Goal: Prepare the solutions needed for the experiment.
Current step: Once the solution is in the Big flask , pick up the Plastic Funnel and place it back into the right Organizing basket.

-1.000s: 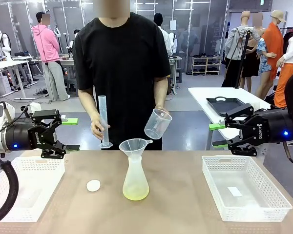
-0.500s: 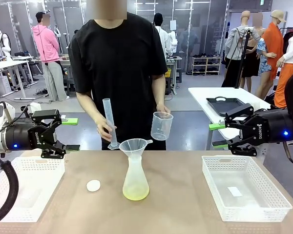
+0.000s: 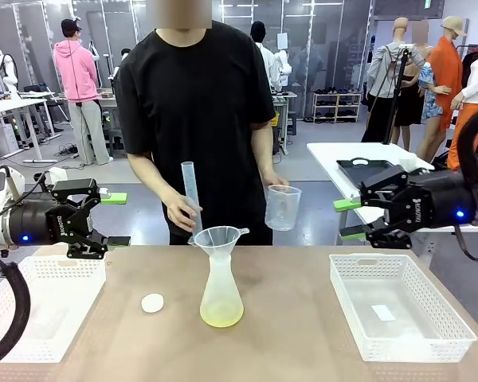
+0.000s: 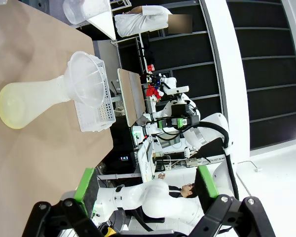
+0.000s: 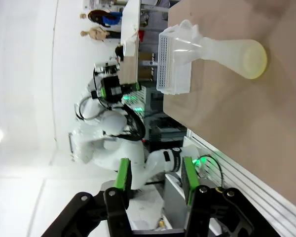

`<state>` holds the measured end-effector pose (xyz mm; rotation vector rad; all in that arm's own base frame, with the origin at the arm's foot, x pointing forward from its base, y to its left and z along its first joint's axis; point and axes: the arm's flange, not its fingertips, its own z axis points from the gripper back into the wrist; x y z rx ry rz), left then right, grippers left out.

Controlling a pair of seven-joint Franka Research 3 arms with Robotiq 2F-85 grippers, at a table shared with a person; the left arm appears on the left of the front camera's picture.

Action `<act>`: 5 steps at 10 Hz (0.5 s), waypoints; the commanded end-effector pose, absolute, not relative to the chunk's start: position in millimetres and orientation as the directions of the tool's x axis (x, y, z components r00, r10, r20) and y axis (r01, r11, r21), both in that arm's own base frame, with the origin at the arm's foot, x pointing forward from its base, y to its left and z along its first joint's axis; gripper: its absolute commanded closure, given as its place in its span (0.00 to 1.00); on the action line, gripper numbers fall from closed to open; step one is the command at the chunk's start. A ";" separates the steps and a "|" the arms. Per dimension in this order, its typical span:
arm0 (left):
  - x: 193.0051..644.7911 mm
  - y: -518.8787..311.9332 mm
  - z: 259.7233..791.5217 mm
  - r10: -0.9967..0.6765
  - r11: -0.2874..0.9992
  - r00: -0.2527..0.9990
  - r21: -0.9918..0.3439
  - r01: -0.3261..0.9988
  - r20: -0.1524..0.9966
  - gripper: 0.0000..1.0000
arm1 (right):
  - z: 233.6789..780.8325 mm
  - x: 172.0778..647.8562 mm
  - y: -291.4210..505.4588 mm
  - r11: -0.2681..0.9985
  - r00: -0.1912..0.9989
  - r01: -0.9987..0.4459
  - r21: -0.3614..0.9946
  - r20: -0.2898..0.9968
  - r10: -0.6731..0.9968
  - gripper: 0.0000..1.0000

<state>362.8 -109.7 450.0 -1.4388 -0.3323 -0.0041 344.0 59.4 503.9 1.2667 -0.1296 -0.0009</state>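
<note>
Front view: the conical flask (image 3: 221, 290) sat on the table (image 3: 303, 278) with a funnel (image 3: 219, 237) stuck in its neck. The solutions (image 3: 221, 318) were just a thin pale yellow-green layer in its wide base. A small white stopper (image 3: 152, 302) lay just left of the flask. A white basket (image 3: 40, 306) sat off to its left and another basket (image 3: 398, 314) off to its right. Behind the flask, the person had a graduated cylinder (image 3: 190, 191) in one hand (image 3: 179, 212), its foot right by the funnel rim, and a clear beaker (image 3: 283, 207) in the other hand (image 3: 269, 181), up and to the right of the funnel. The left gripper (image 3: 103, 219) hung left of the flask above the near basket, jaws wide apart and empty. The right gripper (image 3: 349, 220) hung to the right, jaws partly apart, nothing in them.

Left wrist view, rolled sideways: the left gripper (image 4: 145, 170) was spread wide and empty. The flask (image 4: 39, 96) lay toward the upper left, the solutions (image 4: 10, 106) tinting its base and the funnel (image 4: 86, 79) in its neck, with a basket (image 4: 96, 111) just past it.

Right wrist view, also sideways: the right gripper (image 5: 155, 173) had a gap between its green pads, nothing held. The flask (image 5: 227, 52) was up top, with the solutions (image 5: 256, 59) yellowish in its base and a basket (image 5: 175, 64) beyond it.
</note>
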 end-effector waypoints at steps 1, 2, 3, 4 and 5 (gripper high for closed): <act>362.7 -108.4 451.3 0.198 0.143 0.953 -0.968 0.206 0.232 0.00 | 523.2 356.6 101.7 0.373 0.954 -0.292 0.881 0.298 0.043 0.47; 362.7 -108.4 451.3 0.198 0.143 0.953 -0.968 0.206 0.232 0.00 | 533.6 362.2 124.4 0.400 0.925 -0.375 0.836 0.363 0.109 0.47; 362.7 -108.4 451.3 0.198 0.143 0.953 -0.968 0.206 0.232 0.00 | 541.5 367.9 146.5 0.422 0.895 -0.446 0.789 0.407 0.185 0.47; 362.7 -108.4 451.3 0.198 0.143 0.953 -0.968 0.206 0.232 0.00 | 543.7 374.2 173.7 0.458 0.853 -0.522 0.719 0.439 0.283 0.47; 362.7 -108.4 451.3 0.198 0.143 0.953 -0.968 0.206 0.232 0.00 | 545.4 380.1 197.1 0.515 0.808 -0.587 0.625 0.491 0.325 0.47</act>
